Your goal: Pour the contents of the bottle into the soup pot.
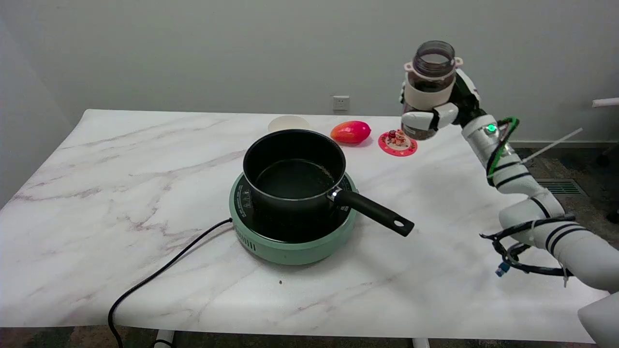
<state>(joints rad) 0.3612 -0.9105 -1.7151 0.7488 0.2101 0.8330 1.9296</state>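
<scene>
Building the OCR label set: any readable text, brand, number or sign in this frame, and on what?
None legible.
Cooker: white marks on its black top by the pot, too small to read.
Bottle in the right hand: plain band, no text visible.
Round coaster: picture only, blurred.

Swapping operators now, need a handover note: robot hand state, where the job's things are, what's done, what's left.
Right robot hand: grips the bottle around its middle, upright, open mouth up, raised in the air off the table's far right, above the pink coaster.
Soup pot: on the green hot plate mid-table, handle pointing to the picture's lower right; a few specks inside.
Done: bottle picked up, no cap on it.
Left: carry the bottle over the pot, tip it, pour the dark contents in.
</scene>
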